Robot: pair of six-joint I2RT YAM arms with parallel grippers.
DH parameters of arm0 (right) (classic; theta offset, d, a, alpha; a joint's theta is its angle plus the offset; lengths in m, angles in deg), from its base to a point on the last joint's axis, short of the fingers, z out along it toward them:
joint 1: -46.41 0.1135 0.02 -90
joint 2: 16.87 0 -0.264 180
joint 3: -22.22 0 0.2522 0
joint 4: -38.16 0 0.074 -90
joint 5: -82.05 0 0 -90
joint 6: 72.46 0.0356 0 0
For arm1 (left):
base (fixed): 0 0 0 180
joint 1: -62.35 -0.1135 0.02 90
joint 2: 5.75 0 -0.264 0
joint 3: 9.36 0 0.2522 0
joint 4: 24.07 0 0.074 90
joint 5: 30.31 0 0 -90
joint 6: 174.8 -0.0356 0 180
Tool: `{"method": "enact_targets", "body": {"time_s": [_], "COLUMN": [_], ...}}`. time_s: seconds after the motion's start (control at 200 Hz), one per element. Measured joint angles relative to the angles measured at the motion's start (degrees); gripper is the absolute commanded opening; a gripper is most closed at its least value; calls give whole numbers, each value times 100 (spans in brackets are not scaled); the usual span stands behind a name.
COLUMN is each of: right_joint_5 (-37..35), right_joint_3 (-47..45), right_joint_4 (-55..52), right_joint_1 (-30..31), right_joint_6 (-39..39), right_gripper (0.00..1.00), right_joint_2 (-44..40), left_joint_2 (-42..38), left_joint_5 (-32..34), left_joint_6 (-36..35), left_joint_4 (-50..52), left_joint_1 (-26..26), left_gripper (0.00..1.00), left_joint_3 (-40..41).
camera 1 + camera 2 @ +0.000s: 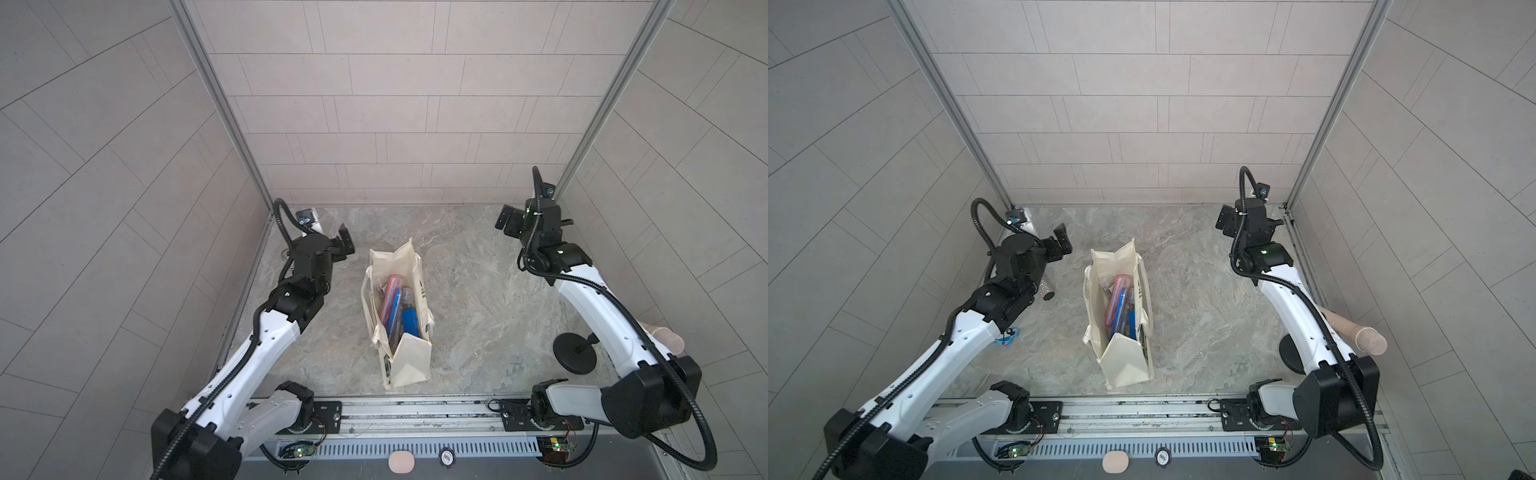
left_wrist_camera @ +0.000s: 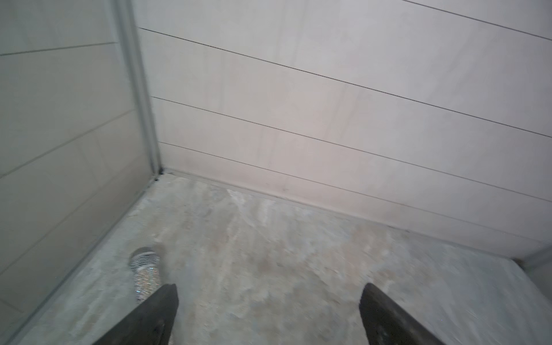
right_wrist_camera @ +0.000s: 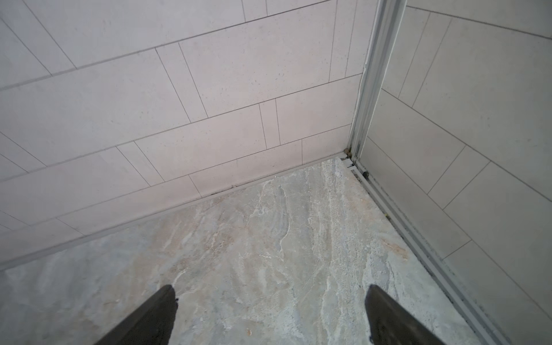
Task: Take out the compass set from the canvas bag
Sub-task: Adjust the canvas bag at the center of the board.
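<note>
The cream canvas bag (image 1: pixel 409 365) (image 1: pixel 1125 361) stands upright mid-table with its mouth open, in both top views. Inside it a pink-and-clear case (image 1: pixel 390 299) (image 1: pixel 1119 295) and a blue flat item (image 1: pixel 411 322) show among other things. Which of these is the compass set I cannot tell. My left gripper (image 1: pixel 345 243) (image 1: pixel 1061 241) (image 2: pixel 268 294) hovers open to the bag's far left, over bare table. At the far right my right gripper (image 1: pixel 505 222) (image 1: pixel 1225 220) (image 3: pixel 270 294) is open too, with nothing between its fingers.
A glittery microphone (image 2: pixel 146 274) (image 1: pixel 1047 291) lies under the left arm near the left wall. A small blue object (image 1: pixel 1008 336) lies nearer the front. On the right stand a black round base (image 1: pixel 575 353) and a beige foam-tipped microphone (image 1: pixel 1366 338). Tiled walls close three sides.
</note>
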Motion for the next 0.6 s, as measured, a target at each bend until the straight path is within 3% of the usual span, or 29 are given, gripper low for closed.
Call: {"method": "enact_targets", "body": {"time_s": [0.105, 0.315, 0.46, 0.601], "right_joint_5": [542, 1342, 1392, 1432], "right_joint_3": [63, -315, -116, 389], "right_joint_4": [-817, -1921, -2492, -2900], "right_joint_1": [199, 2020, 3202, 3768], "right_joint_6": [352, 697, 763, 745], "right_gripper": [100, 100, 100, 100], "right_joint_2": [-310, -1126, -1231, -984], "left_joint_2": [42, -621, -1606, -2118], "left_joint_5": [-358, -1034, -1423, -2065], "left_joint_6": [358, 1257, 1816, 2253], "left_joint_4": [1043, 2730, 3080, 3029], "left_joint_1": [693, 752, 776, 774], "left_gripper": [100, 100, 100, 100], "left_joint_3": [-597, -715, -632, -507]}}
